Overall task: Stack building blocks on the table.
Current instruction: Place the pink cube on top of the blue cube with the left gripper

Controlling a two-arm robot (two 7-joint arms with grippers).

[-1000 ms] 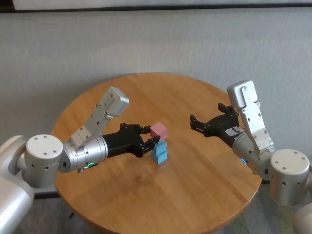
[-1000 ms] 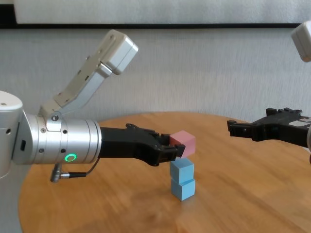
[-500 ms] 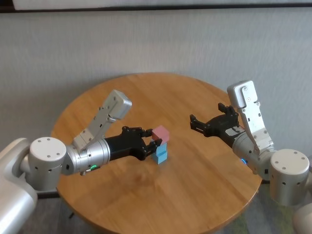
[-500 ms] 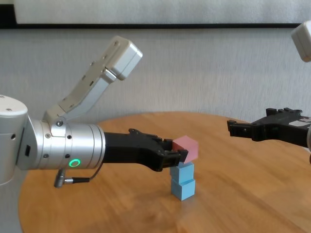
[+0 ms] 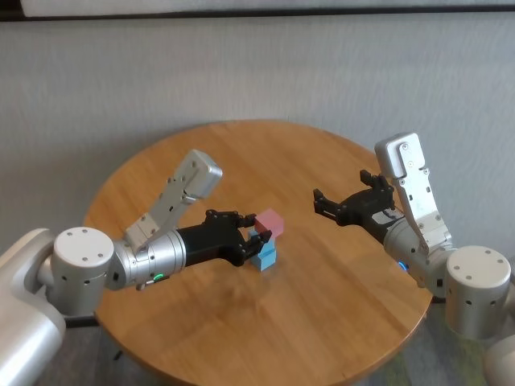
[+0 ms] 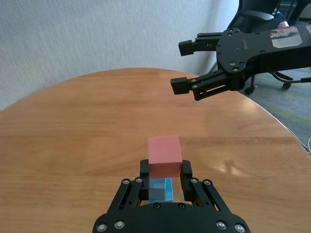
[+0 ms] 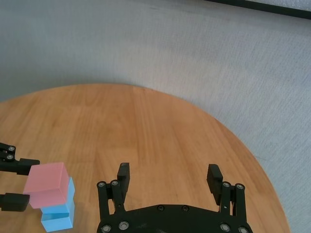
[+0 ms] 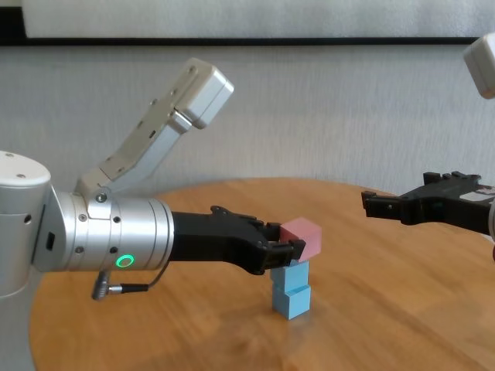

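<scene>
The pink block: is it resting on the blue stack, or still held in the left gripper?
Held: the left gripper fingers clamp the pink block over the two blue blocks; contact cannot be told.

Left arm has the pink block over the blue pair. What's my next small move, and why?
Probably ease the left gripper straight down a touch, then open. It is shut on the pink block, which sits just over the two stacked blue blocks, slightly offset in chest view; whether it touches yet is unclear. The right gripper hangs open, apart.
</scene>
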